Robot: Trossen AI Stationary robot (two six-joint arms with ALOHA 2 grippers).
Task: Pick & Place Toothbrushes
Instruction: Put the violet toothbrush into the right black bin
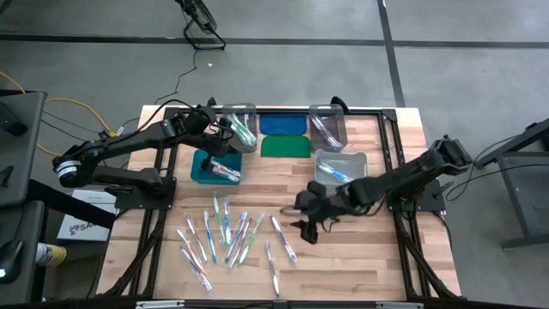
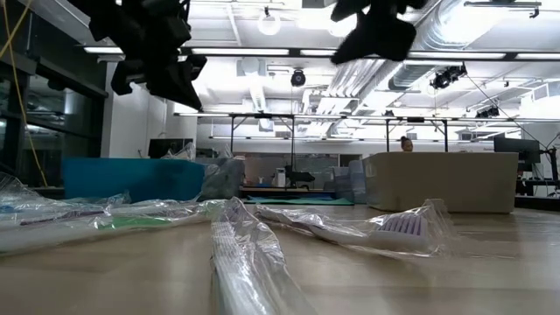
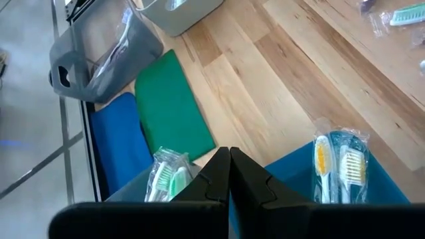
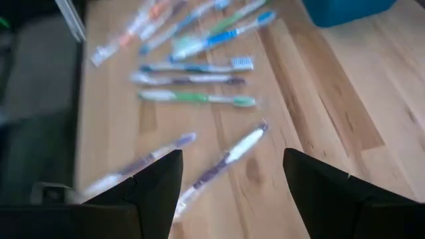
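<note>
Wooden counter with four bins at the back half: teal bin holding a few wrapped toothbrushes, clear bin behind it with green-handled ones, another clear bin at back right with a few brushes, and a pale bin in front of that with a blue-toned brush inside. Flat blue lid and green lid lie between the two clear bins, touching each other. Loose toothbrushes spread over the front-left of the counter, each in clear crinkly wrap, thin white or clear handles with blue, green or purplish parts, lying mostly parallel, a few apart toward the centre. Left gripper hangs over the teal and clear bins, fingers pressed together, nothing pinched; in its wrist view wrapped brushes in the bins show either side of the closed fingers. Right gripper is well above the counter centre, fingers spread wide, empty; a purplish toothbrush lies on the wood between and ahead of the spread fingers, not touching.
</note>
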